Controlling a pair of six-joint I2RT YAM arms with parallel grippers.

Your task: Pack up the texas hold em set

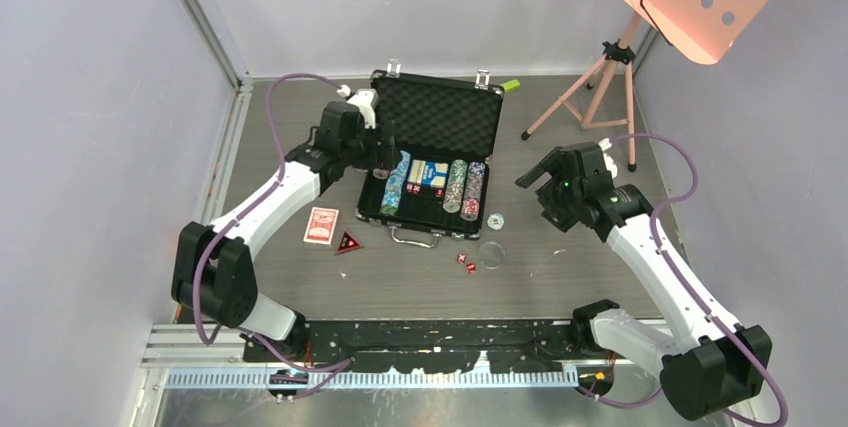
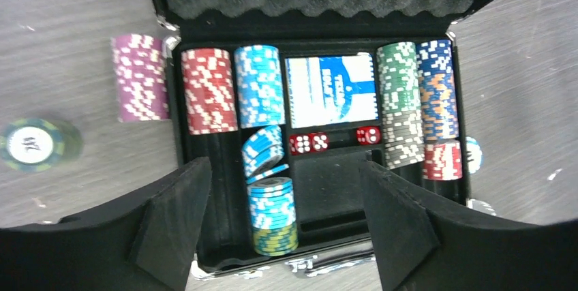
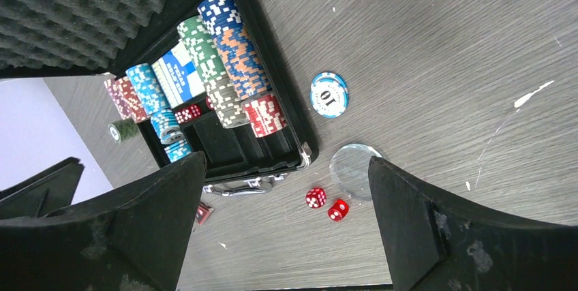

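Note:
The black briefcase (image 1: 372,209) lies open mid-table, its foam lid (image 1: 445,117) raised at the back. Chip stacks (image 2: 259,86), a blue card box (image 2: 330,90) and red dice (image 2: 308,143) sit inside. My left gripper (image 1: 385,162) is open and empty above the case's left side (image 2: 283,230). A purple chip stack (image 2: 140,78) and a green chip (image 2: 31,144) stack lie outside it. The red-backed deck (image 1: 321,225), red triangle (image 1: 348,243), two dice (image 3: 315,197), clear disc (image 3: 353,168) and a "10" chip (image 3: 328,95) lie on the table. My right gripper (image 1: 538,187) is open and empty, over the table right of the case.
A pink tripod stand (image 1: 600,87) holding a perforated pink plate stands at the back right. A small green block (image 1: 510,86) lies behind the case's lid. Grey walls close in the table on the left, back and right.

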